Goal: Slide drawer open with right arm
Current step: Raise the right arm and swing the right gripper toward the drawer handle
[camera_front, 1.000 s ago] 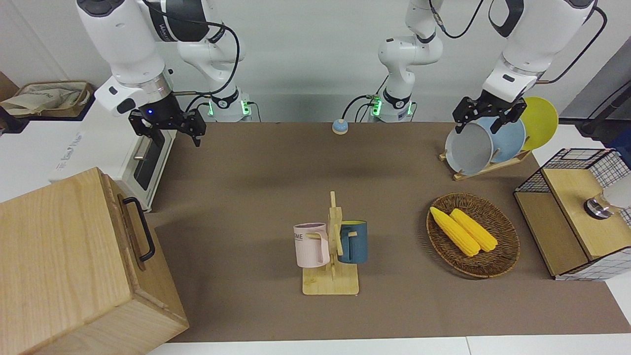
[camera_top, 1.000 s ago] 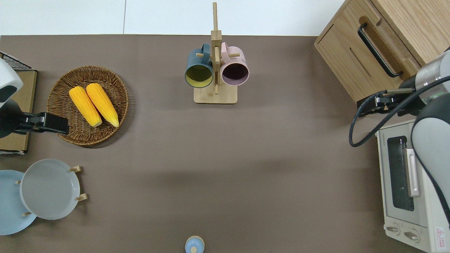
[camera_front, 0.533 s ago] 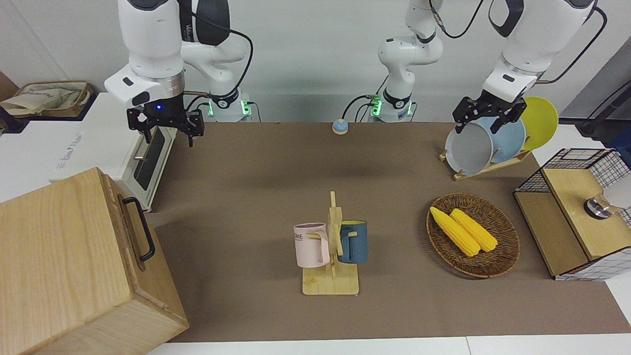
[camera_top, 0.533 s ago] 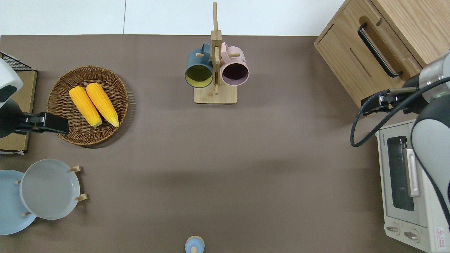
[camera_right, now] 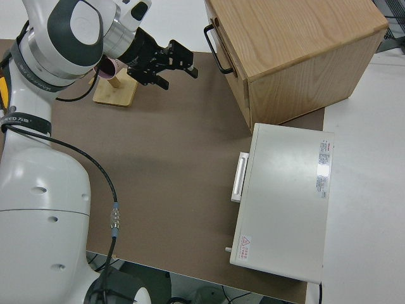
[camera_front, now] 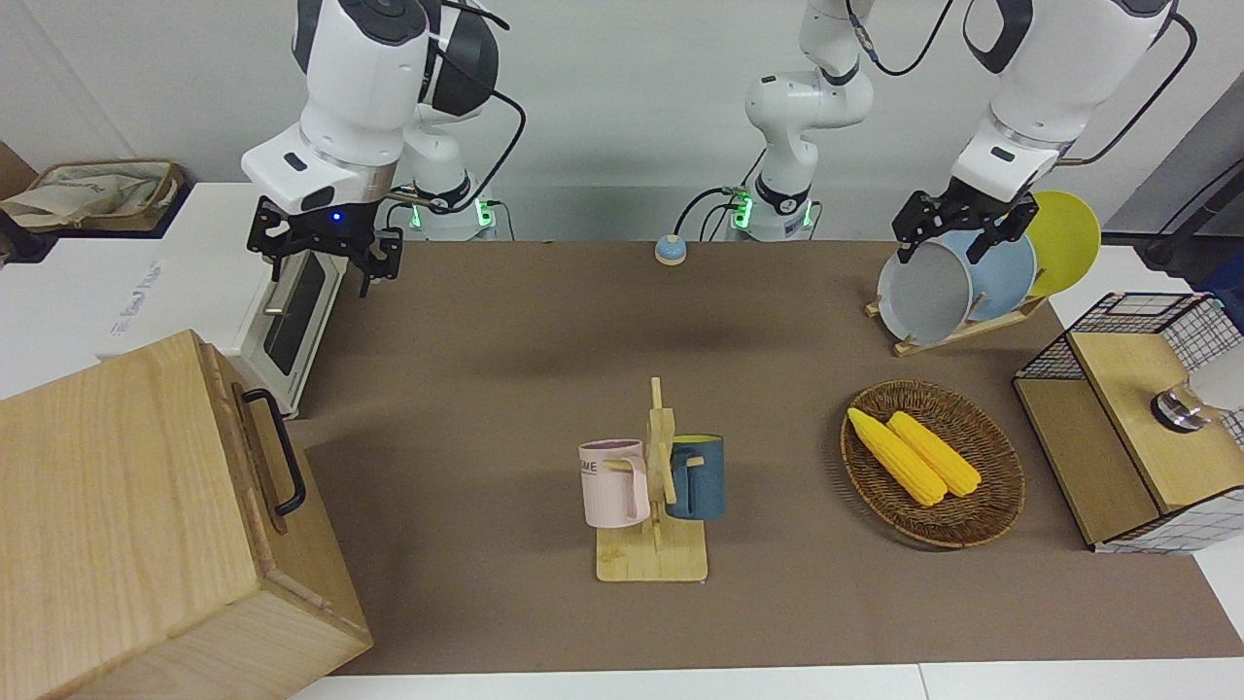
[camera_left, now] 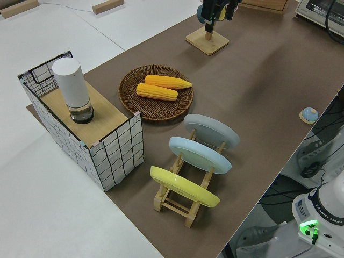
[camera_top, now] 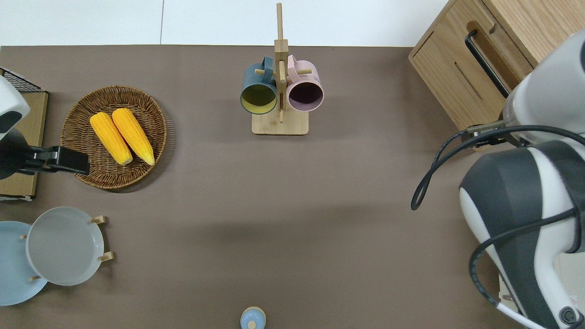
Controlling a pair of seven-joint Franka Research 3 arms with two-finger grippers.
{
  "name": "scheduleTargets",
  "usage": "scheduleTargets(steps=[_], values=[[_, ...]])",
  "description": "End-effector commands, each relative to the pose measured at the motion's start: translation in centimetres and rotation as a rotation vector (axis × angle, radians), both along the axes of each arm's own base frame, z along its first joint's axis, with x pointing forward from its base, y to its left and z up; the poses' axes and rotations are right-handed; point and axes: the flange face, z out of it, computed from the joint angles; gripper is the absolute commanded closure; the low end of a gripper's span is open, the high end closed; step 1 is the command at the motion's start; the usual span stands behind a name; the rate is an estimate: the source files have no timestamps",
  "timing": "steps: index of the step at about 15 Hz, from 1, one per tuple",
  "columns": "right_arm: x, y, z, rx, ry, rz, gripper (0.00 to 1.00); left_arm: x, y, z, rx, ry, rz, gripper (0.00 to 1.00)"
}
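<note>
Hovering over the brown mat in front of the wooden cabinet, the right gripper had its fingers spread wide and held nothing. The drawer sat pushed in at the top of the cabinet front, at the right arm's end of the table on the side farther from the robots. Its black bar handle was clear of both fingers, with an open gap between them and no contact.

The overhead view showed the drawer and part of its handle, but the right arm's own body hid the gripper there. The right side view showed what that view lacked: the gripper with its fingers pointing toward the cabinet front, level with the handle and apart from it.

The white toaster oven stood just beside the cabinet, nearer to the robots. Bare mat lay in front of the drawer as far as the mug stand, which stood well apart from the cabinet. The left arm was parked, and the left gripper had its fingers apart.
</note>
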Motion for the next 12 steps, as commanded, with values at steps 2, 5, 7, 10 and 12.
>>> scheduleTargets(steps=[2,5,7,10,12], values=[[1.7,3.0,-2.0,-0.182,-0.057,0.034,0.019,0.2,0.1,0.3,0.016,0.006,-0.012,0.00],[2.8,5.4,-3.6,-0.314,-0.108,0.082,0.019,0.2,0.1,0.4,0.016,0.005,-0.012,0.01],[3.6,6.6,-4.6,-0.423,-0.132,0.122,0.019,0.2,0.1,0.4,0.016,0.005,-0.012,0.01],[5.1,8.2,-6.4,-0.505,-0.214,0.172,0.019,0.2,0.1,0.4,0.016,0.005,-0.012,0.01],[5.9,8.5,-7.6,-0.558,-0.240,0.191,0.019,0.2,0.1,0.4,0.016,0.005,-0.012,0.01]])
